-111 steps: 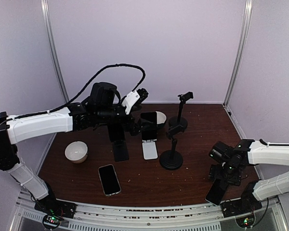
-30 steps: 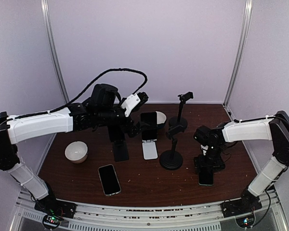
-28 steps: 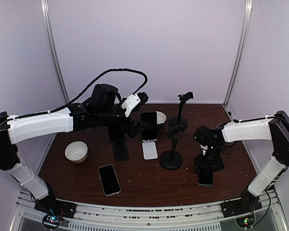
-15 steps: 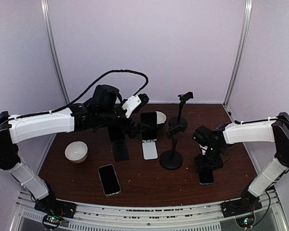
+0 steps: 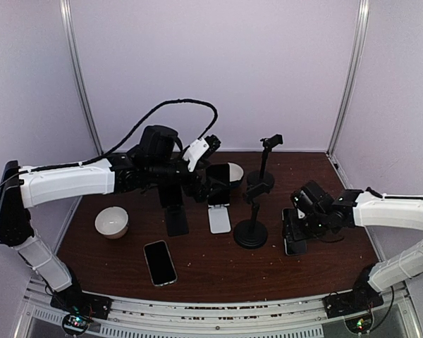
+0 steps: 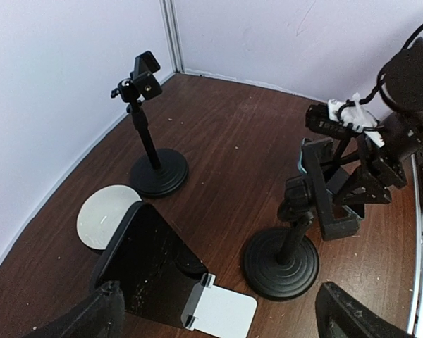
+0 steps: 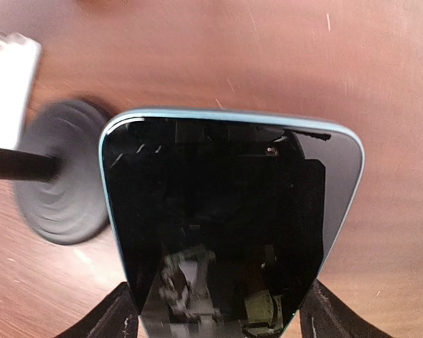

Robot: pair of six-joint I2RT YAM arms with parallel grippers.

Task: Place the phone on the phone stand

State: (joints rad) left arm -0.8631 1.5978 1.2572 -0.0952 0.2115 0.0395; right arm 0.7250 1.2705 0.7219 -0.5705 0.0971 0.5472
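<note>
A: Where is the black round-based phone stand [image 5: 251,229]?
B: On the dark brown wooden table [image 5: 342,184], just left of the right claw [image 7: 222,313].
A: And the black, blue-edged phone [image 7: 225,218]?
B: Clamped between that claw's fingers. The left claw [image 6: 222,320] gapes wide, holding nothing.

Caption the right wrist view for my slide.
The right fingers grip a blue-edged phone over the brown table, with a round black stand base beside it.
</note>
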